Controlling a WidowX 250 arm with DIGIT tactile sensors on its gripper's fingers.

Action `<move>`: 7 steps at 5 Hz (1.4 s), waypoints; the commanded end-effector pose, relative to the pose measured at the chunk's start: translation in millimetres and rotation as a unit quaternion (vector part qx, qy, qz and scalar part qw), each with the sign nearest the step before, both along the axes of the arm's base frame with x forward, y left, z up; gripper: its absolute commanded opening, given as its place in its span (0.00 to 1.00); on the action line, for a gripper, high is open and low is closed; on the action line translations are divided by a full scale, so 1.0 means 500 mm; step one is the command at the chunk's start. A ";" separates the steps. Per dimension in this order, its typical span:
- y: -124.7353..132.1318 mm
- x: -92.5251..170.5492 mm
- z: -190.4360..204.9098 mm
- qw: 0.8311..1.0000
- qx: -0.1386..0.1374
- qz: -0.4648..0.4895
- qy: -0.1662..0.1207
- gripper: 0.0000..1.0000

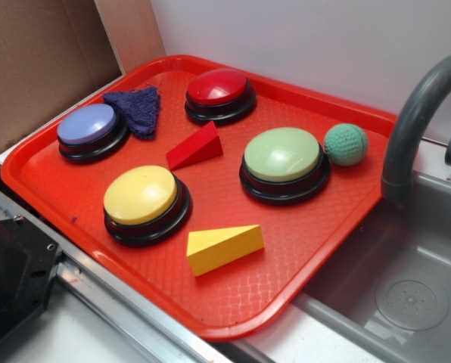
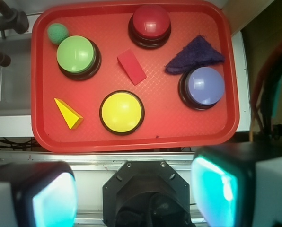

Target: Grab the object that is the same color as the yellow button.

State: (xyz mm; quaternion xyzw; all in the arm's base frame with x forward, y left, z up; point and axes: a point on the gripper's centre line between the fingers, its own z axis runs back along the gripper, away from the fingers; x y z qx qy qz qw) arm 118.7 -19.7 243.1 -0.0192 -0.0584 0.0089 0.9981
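Since nothing has been touched as far as I can see, I'd call the task not started. My gripper (image 2: 134,194) sits high over the near edge of the red tray (image 2: 228,94), outside it; in the wrist view both fingers (image 2: 53,198) frame the bottom of the shot, spread wide, nothing between them. The exterior view doesn't show the gripper at all.

The target, the yellow wedge block (image 1: 224,248), lies flat on the tray near its front edge, just beside the yellow button (image 1: 141,195) but not touching it. In the wrist view it sits in the lower left of the tray. It's free on all sides, well apart from the green button (image 1: 283,156) and the red wedge (image 1: 194,147) in the tray's middle.

Other stuff: red button (image 1: 217,88), blue button (image 1: 88,125), dark blue cloth (image 1: 137,108), green knitted ball (image 1: 346,144), sink (image 1: 407,295) to the side.

Left to do, by my read: move over the wedge, come down, line the jaws across its flat sides, close, lift. Sloped faces could slip, so I'd take the parallel sides.
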 end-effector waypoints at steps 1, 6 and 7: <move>0.000 0.000 0.000 1.000 0.000 0.000 0.000 1.00; -0.206 0.223 -0.035 0.958 -0.004 -0.288 0.002 1.00; -0.300 0.160 -0.067 0.940 -0.007 -0.340 0.019 1.00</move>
